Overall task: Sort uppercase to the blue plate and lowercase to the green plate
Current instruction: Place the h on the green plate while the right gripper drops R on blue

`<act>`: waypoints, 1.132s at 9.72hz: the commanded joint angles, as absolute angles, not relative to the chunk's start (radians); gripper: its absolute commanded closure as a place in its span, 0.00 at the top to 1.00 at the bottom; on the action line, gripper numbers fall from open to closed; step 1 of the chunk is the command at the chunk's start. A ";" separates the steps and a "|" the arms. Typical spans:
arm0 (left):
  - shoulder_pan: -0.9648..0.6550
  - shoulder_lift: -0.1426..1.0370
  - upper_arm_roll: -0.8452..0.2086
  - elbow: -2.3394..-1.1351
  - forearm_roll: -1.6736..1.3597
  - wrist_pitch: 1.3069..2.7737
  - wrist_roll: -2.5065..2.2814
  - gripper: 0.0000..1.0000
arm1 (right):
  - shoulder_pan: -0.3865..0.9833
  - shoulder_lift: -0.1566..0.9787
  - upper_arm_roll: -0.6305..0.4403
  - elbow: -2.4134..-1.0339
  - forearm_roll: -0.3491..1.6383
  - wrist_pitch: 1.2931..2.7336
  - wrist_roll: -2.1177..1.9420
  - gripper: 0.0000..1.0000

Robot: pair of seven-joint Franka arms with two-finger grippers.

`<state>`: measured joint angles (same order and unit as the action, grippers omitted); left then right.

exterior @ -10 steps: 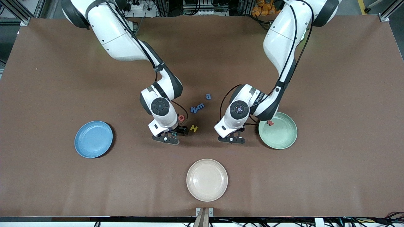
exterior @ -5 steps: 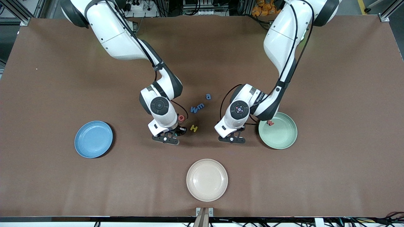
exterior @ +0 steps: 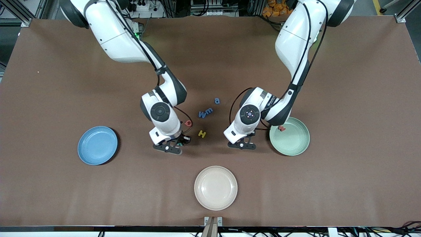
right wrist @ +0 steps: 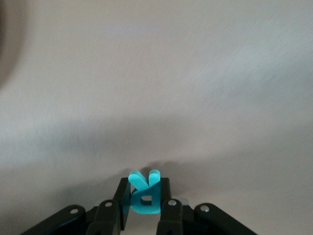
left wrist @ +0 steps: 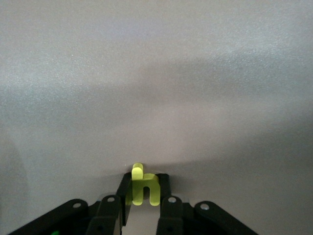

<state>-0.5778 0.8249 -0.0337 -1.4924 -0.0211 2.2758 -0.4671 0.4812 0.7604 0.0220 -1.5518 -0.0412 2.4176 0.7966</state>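
Note:
My right gripper [right wrist: 145, 188] is shut on the teal-green R [right wrist: 145, 198] and hangs low over the table between the blue plate [exterior: 97, 145] and the loose letters. My left gripper [left wrist: 145, 183] is shut on the yellow lowercase h [left wrist: 145, 190], low over the table beside the green plate [exterior: 292, 140]. A red w [exterior: 281, 128] lies in the green plate at its rim. On the table between the arms lie the red Q [exterior: 188, 123], yellow H [exterior: 202, 133], dark blue W [exterior: 202, 114], blue m [exterior: 209, 110] and blue a [exterior: 217, 100]. The blue plate holds nothing.
A cream-beige plate [exterior: 215, 187] sits nearer the front camera than both hands, midway along the table. The brown table [exterior: 345, 98] stretches bare on the outer side of each plate.
Both grippers have closed on their letters. The right hand has shifted toward the blue plate with the R. The left arm has stayed in place.

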 commanded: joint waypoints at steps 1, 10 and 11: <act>-0.557 0.815 -0.029 -1.497 0.005 2.235 -0.448 0.08 | 0.411 0.694 0.029 -1.572 -0.032 2.375 0.770 0.00; -0.295 0.669 -0.023 -1.514 0.045 1.965 0.004 0.00 | 0.082 0.470 0.025 -1.902 -0.098 2.391 0.263 0.00; -0.254 0.672 -0.026 -1.514 0.044 1.967 0.062 0.00 | 0.033 0.460 0.025 -1.933 -0.098 2.420 0.179 0.00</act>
<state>-0.3063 0.7000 -0.0104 -1.4862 0.0209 1.9782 -0.0163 0.0991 0.5232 0.0071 -1.8344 -0.0817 2.3725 0.2677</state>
